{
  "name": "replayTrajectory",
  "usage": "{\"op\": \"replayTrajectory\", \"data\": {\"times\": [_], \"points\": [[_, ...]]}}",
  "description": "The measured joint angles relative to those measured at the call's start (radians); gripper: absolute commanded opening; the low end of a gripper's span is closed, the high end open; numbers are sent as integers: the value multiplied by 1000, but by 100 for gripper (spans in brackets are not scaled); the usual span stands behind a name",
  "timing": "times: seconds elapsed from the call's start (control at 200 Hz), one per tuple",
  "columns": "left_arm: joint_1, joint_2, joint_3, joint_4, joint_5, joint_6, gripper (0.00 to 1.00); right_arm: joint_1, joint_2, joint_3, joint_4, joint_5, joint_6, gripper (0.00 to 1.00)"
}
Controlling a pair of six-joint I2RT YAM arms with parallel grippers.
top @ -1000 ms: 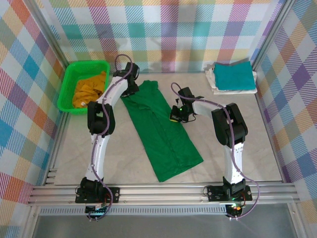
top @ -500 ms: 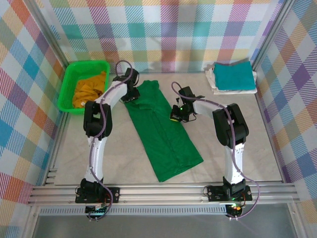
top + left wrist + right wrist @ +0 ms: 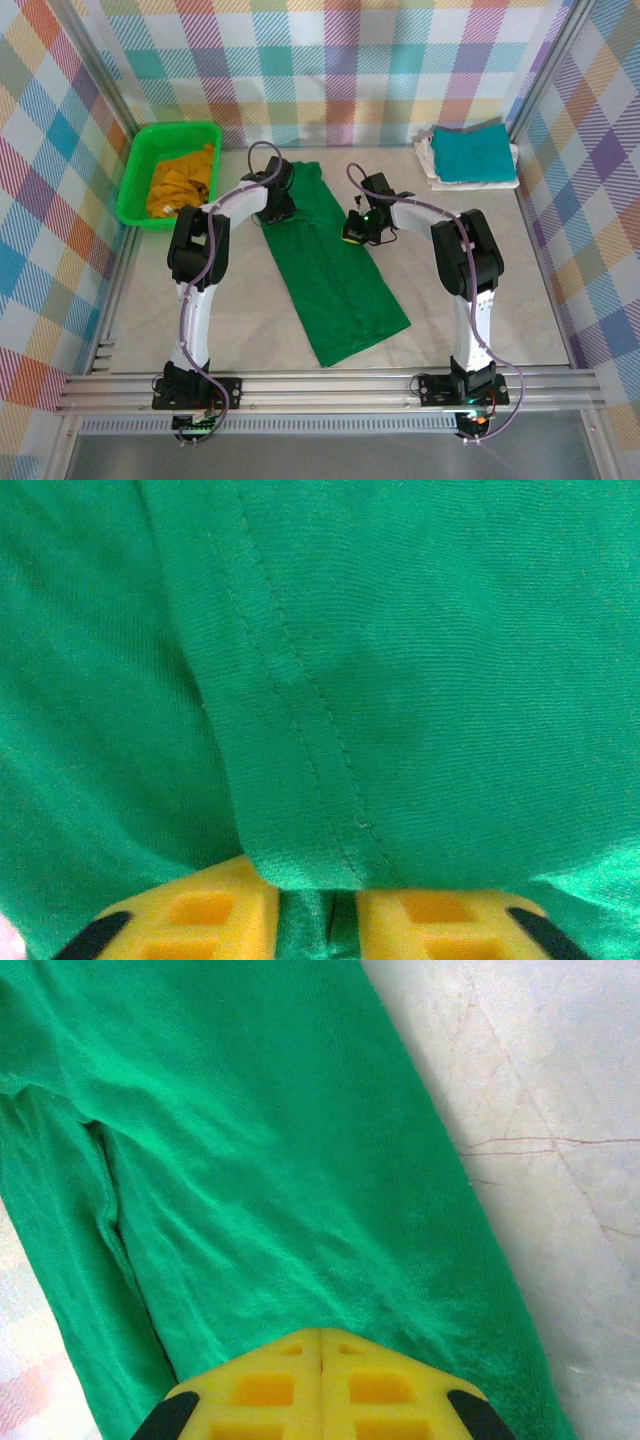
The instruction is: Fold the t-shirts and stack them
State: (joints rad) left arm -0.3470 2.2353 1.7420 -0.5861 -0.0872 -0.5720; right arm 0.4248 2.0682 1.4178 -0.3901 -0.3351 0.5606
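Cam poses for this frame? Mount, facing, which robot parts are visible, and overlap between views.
Top external: above and behind the robot, facing down; both arms, left gripper and right gripper on the dark green t-shirt.
Left wrist: faces down close on the shirt's hem; yellow fingers still apart, closing on cloth.
Right wrist: faces down at shirt and table; closed yellow fingers.
Shared: the green shirt.

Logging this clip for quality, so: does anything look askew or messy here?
The green t-shirt lies as a long strip slanted across the table, not square to its edges, with the left claw still partly open, closing on its cloth. The mustard t-shirt sits crumpled in the green basket.
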Motion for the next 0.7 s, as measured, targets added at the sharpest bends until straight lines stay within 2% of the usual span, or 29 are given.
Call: {"op": "replayTrajectory", "data": {"times": [0.04, 0.115, 0.25, 0.645, 0.7], "points": [[-1, 0, 4, -2, -2, 2, 19, 0, 0, 0, 0, 0, 0, 7], [-5, 0, 18, -10, -10, 6, 9, 0, 0, 0, 0, 0, 0, 7], [-7, 0, 40, -13, -20, 12, 0, 0, 0, 0, 0, 0, 0, 7], [-16, 0, 56, -43, -46, 14, 0, 0, 0, 0, 1, 0, 0, 7], [-18, 0, 56, -42, -48, 16, 19, 0, 0, 0, 1, -4, 0, 7]]}}
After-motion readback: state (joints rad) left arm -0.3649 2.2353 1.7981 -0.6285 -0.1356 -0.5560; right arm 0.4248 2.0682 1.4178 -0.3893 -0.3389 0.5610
